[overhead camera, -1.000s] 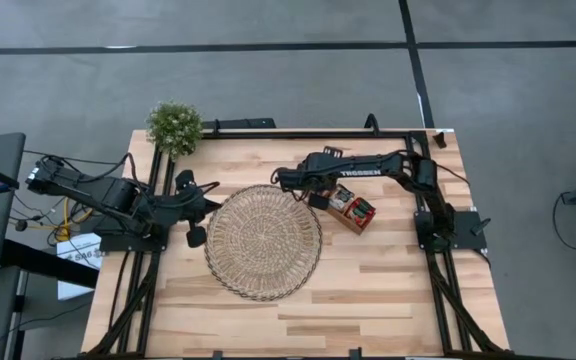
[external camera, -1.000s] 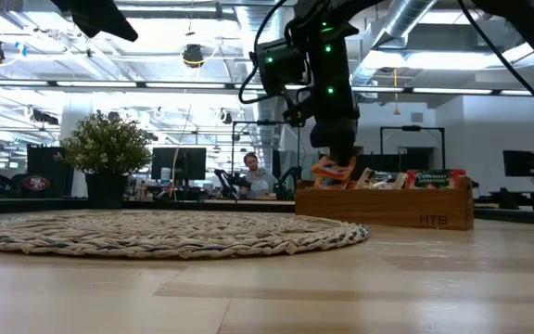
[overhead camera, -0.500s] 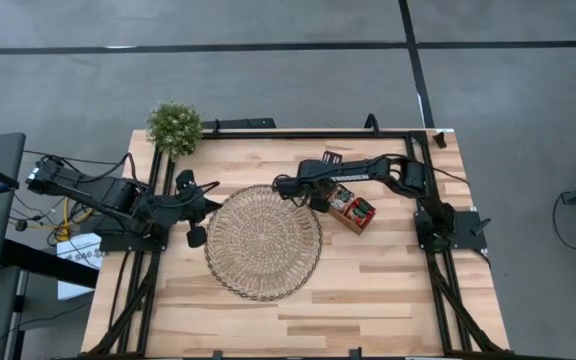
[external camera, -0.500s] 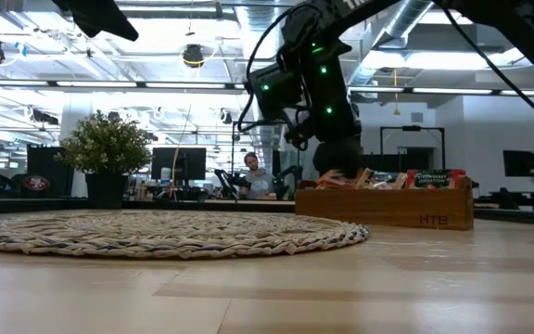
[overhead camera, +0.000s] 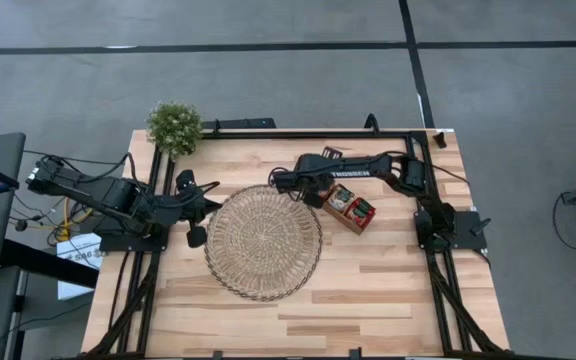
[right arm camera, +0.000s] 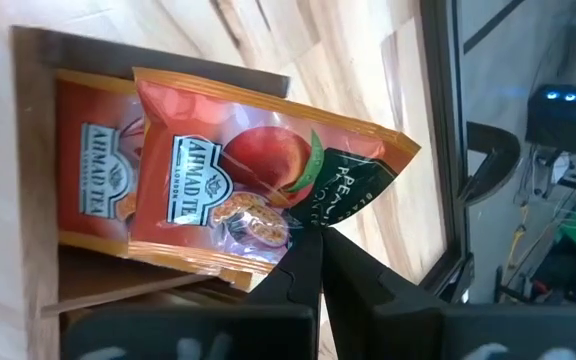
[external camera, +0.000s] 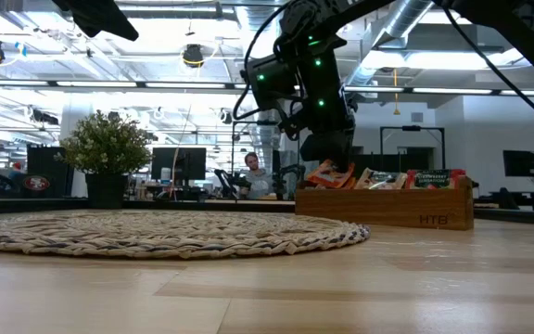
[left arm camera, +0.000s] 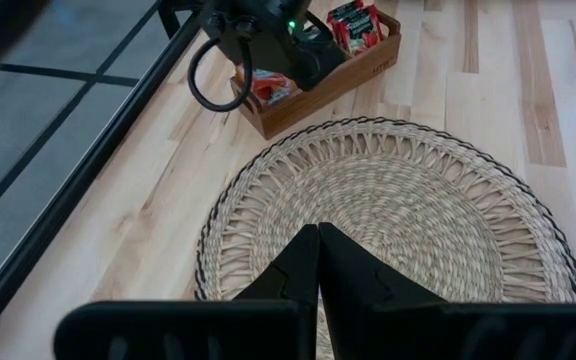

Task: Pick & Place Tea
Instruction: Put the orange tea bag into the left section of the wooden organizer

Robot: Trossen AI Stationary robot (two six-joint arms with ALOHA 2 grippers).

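Note:
A brown wooden tray [overhead camera: 354,210] with tea sachets stands right of the round wicker mat [overhead camera: 263,242]. My right gripper [overhead camera: 313,196] is over the tray's end nearest the mat, shut on a red-orange tea sachet [right arm camera: 238,180]. In the low view that sachet [external camera: 328,173] sticks up above the tray wall [external camera: 387,208], just under the gripper. More red-orange sachets [right arm camera: 93,185] lie behind it in the same compartment. My left gripper [left arm camera: 318,232] is shut on nothing, above the mat's left edge [left arm camera: 228,240]. My right gripper pinches the red-orange sachet between its two fingers at one edge, by the green-printed corner [right arm camera: 340,200]. The fingers slant down from above. The sachet is tilted over the other sachets in the tray's end compartment; whether its lower edge rests on them I cannot tell.
A small potted plant [overhead camera: 175,127] stands at the table's far left corner. Black frame rails run along the left, right and far edges. Bare wood lies near of the mat [overhead camera: 368,300]. A person sits in the room beyond the table [external camera: 251,176].
My right gripper has sunk a little toward the tray's end and its wrist has rolled; it stays shut on the red-orange sachet, which now sits lower against the tray than a second ago.

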